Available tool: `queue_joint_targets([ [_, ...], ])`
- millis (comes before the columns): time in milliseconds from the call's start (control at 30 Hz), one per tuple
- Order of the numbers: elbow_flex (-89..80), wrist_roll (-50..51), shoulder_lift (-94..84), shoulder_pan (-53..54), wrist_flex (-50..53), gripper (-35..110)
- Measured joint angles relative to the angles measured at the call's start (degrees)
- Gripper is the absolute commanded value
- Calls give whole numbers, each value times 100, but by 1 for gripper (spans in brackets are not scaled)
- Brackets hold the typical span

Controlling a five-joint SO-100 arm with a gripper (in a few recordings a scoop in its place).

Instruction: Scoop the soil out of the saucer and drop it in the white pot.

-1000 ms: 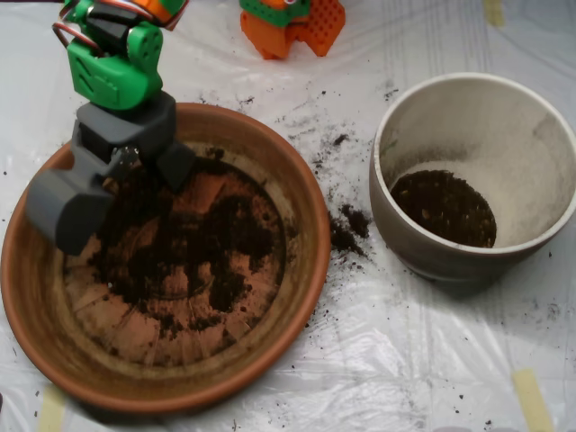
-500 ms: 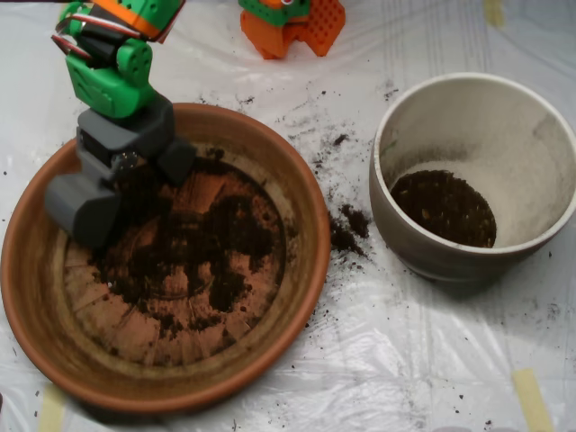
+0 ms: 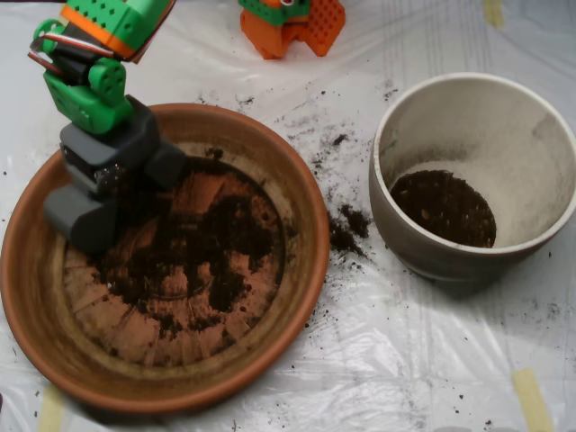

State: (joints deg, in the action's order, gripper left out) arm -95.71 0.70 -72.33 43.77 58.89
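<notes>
Dark crumbly soil [image 3: 193,247] patches the ridged terracotta saucer [image 3: 297,270]; the grey scoop [image 3: 121,193], at 10 o'clock, is half closed.

I am looking down on a table [image 3: 270,396] that is wearing a wrinkled sheet of clear plastic [image 3: 432,360], with strips of pale tape [image 3: 531,400] showing at the lower corners and the top right. The saucer [image 3: 301,270] is sitting on it at the left and the white pot [image 3: 405,243] at the right, well apart, while an orange and green block [image 3: 310,27] is standing at the top edge. Spilled soil [image 3: 346,229] is lying on the sheet between saucer and pot, clumped just beside the pot and scattering in finer specks toward the top.
</notes>
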Motion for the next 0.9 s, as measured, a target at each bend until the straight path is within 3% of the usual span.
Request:
queue_joint_targets([
  [100, 220, 0, 97, 70, -26, 18],
  [367, 686, -237, 308, 158, -176, 9],
  [900, 501, -1521, 316, -299, -1600, 0],
])
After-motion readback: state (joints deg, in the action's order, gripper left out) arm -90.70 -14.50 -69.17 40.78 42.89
